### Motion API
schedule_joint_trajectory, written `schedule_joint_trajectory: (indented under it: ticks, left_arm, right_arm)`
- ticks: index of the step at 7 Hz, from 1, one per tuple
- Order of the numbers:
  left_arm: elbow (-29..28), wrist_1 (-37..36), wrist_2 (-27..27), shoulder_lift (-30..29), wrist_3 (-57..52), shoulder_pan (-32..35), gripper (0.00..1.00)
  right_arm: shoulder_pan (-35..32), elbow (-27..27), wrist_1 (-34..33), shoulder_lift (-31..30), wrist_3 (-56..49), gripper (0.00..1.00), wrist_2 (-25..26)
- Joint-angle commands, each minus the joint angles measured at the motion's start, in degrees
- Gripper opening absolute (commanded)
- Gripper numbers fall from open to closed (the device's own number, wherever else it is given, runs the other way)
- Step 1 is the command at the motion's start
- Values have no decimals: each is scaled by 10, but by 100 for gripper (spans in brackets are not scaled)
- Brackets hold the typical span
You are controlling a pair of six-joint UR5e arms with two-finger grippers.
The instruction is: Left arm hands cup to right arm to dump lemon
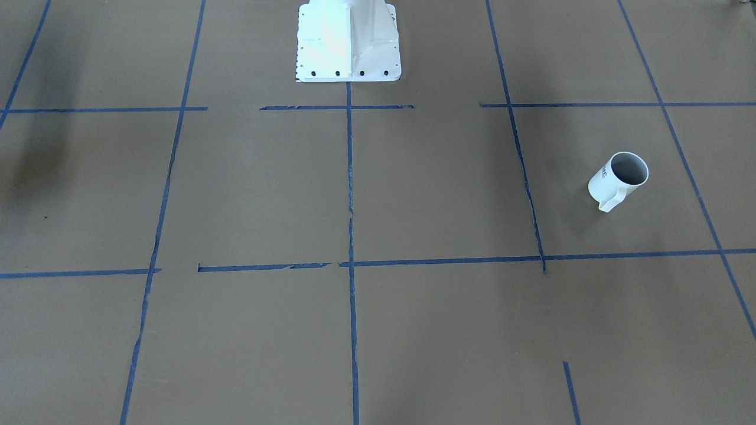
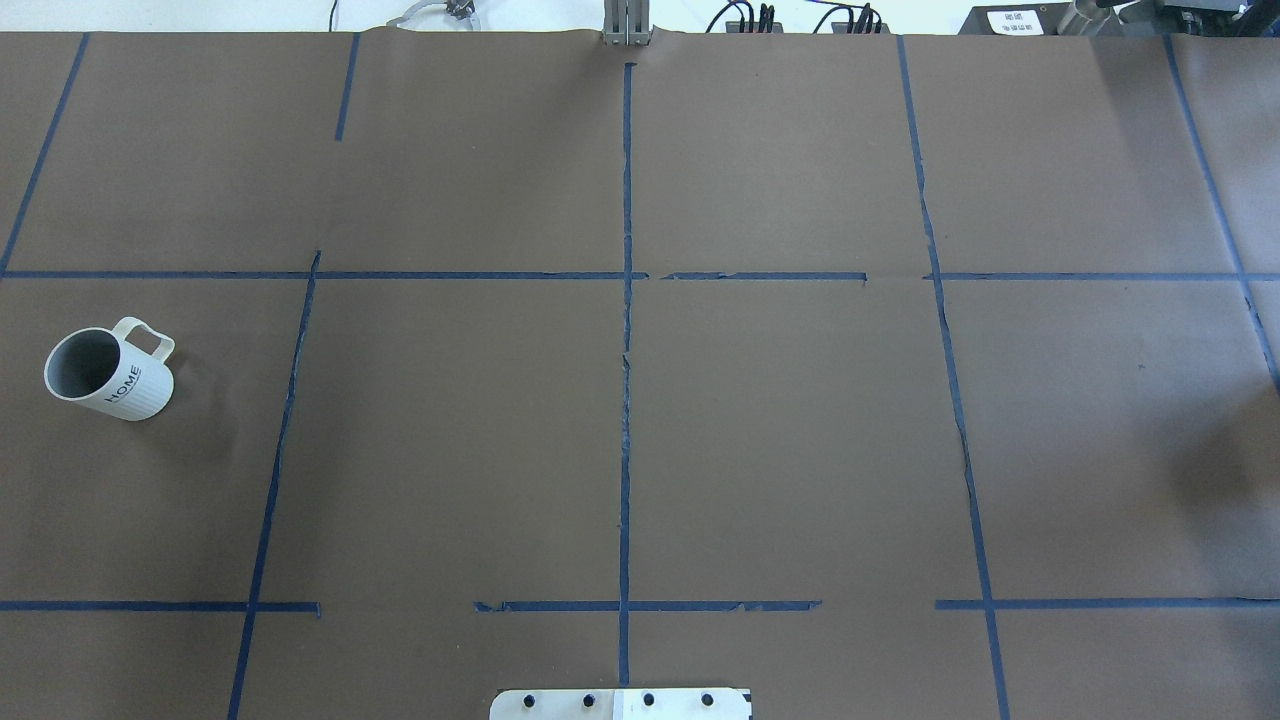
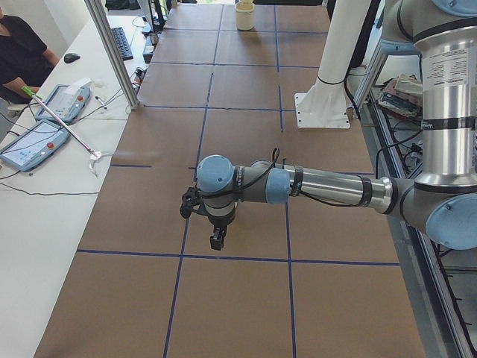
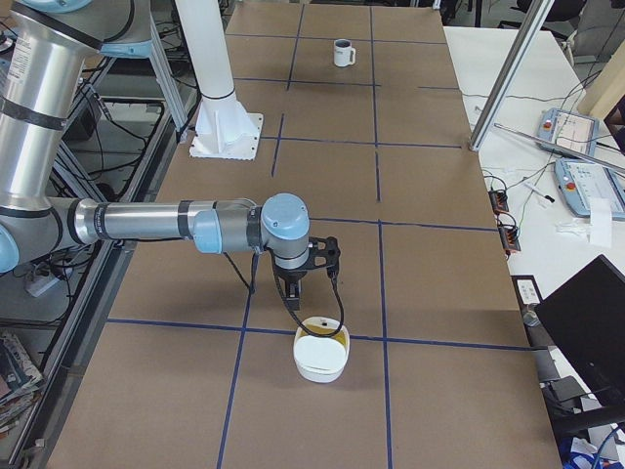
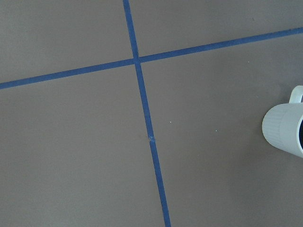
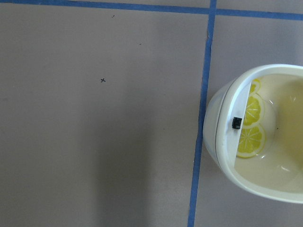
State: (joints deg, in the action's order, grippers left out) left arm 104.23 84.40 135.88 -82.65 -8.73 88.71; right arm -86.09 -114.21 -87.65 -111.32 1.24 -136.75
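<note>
The white ribbed "HOME" cup (image 1: 602, 184) stands upright on the brown table, handle toward the operators' side. It also shows in the overhead view (image 2: 130, 390), far off in the exterior right view (image 4: 343, 53) and at the right edge of the left wrist view (image 5: 286, 132). Its grey inside shows no lemon; the lemon is out of view. My left gripper (image 3: 216, 240) hangs low over the table; I cannot tell if it is open. My right gripper (image 4: 293, 293) hangs above a white bowl (image 4: 320, 366); I cannot tell its state either.
The bowl's rim (image 6: 222, 123) shows printed lemon slices on a yellow inside; it also shows far off in the exterior left view (image 3: 244, 15). The white robot pedestal (image 1: 348, 41) stands at the table's robot side. A metal post (image 3: 112, 52), tablets (image 3: 45, 127) and an operator (image 3: 19, 52) are beside the table.
</note>
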Motion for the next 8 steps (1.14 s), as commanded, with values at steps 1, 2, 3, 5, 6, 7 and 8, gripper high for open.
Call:
schedule_joint_trajectory:
  ticks: [1,2,3,5,6,7,8]
  left_arm:
    - [3,1,2,7,2,0,100]
    - [-9,1,2,7,1,-1,100]
    - [-4,-2,2,7,1,-1,100]
    - [3,-6,1,8,0,-1,100]
    - [4,-6,-1,7,-1,-1,100]
    - [4,-6,-2,6,-1,-1,100]
    - [4,-6,-3,6,-1,-1,100]
  right_arm:
    - [0,2,0,-1,-5,100,0]
    - [0,2,0,-1,-5,100,0]
    - [0,1,1,-1,-5,100,0]
    - [0,1,1,-1,-6,100,1]
    - [0,1,1,-2,-6,100,2]
    - [0,2,1,-2,-6,100,3]
    - [0,2,1,-2,-6,100,3]
